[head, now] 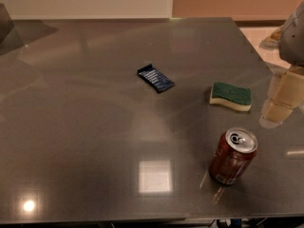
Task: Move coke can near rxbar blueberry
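The coke can (233,156) stands upright on the grey table (85,127), near the front right; it is dark red with a silver top and a pull tab. The rxbar blueberry (156,78) is a flat dark blue wrapper lying near the table's middle, up and to the left of the can. My gripper (279,104) is at the right edge of the view, above and to the right of the can and apart from it. It holds nothing that I can see.
A green and yellow sponge (231,96) lies between the bar and my gripper, just behind the can. The table's right edge runs diagonally past my gripper, with pale floor beyond. A wall stands behind the table.
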Motion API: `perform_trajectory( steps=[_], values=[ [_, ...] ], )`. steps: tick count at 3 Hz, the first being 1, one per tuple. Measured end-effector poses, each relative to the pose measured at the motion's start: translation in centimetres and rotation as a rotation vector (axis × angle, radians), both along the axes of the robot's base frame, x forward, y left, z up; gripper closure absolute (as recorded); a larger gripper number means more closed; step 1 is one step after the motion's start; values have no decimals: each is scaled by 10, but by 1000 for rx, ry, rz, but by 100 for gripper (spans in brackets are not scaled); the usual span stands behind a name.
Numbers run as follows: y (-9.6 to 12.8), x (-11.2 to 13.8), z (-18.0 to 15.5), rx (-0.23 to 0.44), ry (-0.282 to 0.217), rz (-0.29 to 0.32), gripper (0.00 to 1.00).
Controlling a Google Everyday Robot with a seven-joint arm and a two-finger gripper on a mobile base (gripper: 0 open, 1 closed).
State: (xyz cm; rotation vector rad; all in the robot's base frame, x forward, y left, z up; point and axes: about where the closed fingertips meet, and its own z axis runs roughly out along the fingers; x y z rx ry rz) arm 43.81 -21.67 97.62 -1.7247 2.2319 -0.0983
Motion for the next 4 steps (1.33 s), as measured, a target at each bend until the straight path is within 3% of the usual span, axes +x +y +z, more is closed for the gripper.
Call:
perform_trajectory(
  steps=[2, 4],
  values=[
    [0, -4, 1, 3, 2, 16, 0],
    [8, -42, -19, 72, 67, 120, 0]
  ],
)
